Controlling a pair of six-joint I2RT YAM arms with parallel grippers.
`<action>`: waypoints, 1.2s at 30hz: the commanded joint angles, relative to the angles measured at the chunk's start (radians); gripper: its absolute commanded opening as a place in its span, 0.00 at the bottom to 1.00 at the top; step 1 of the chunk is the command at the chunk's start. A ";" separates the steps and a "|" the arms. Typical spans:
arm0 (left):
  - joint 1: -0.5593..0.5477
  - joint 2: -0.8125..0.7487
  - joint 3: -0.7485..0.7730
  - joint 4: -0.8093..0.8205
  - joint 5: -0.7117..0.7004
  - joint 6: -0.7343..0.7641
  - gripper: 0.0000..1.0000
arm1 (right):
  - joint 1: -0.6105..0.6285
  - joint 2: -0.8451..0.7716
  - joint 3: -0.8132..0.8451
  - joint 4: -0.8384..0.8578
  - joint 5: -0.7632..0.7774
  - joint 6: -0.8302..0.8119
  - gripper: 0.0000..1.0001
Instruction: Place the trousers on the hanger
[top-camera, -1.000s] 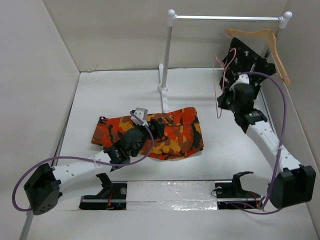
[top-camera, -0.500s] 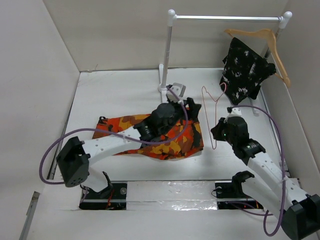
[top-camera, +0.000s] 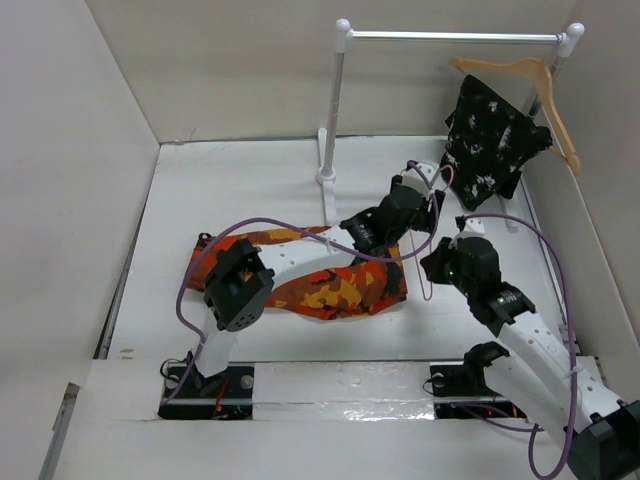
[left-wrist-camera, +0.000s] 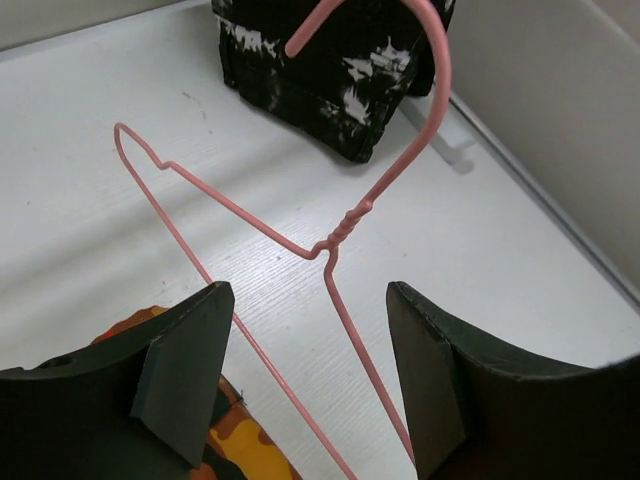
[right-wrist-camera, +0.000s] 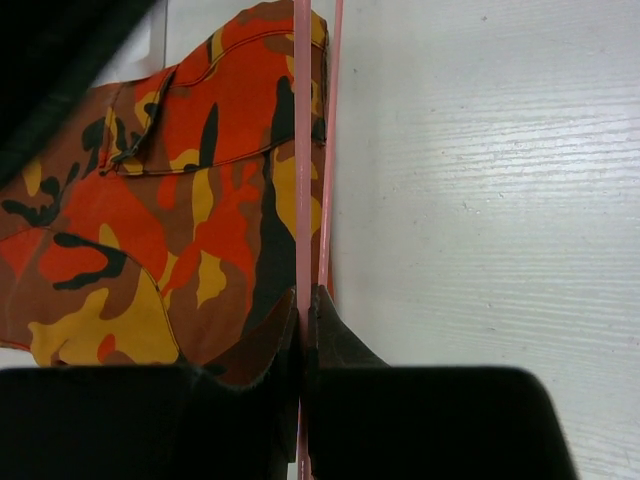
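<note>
Overhead camera looks down; both close wrist cameras share the hanger (left-wrist-camera: 345, 224) (right-wrist-camera: 303, 200).

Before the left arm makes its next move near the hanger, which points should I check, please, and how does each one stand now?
1. Right gripper shut on the hanger wire: ok.
2. Left gripper open around the hanger neck: ok.
3. Left fingers touching the wire: cannot tell.
4. Hanger hook free of the black garment: cannot tell.
5. Trousers threaded on the hanger: not ok, they lie on the table.
</note>
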 joint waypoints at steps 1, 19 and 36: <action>-0.015 0.012 0.109 -0.018 -0.002 0.037 0.60 | 0.005 -0.012 0.012 0.018 -0.008 0.007 0.00; -0.015 0.165 0.303 -0.106 -0.079 0.016 0.12 | 0.014 -0.042 0.001 0.016 0.013 0.008 0.00; -0.015 -0.162 -0.441 0.546 -0.129 -0.418 0.00 | 0.005 -0.143 0.026 -0.026 -0.005 0.010 0.75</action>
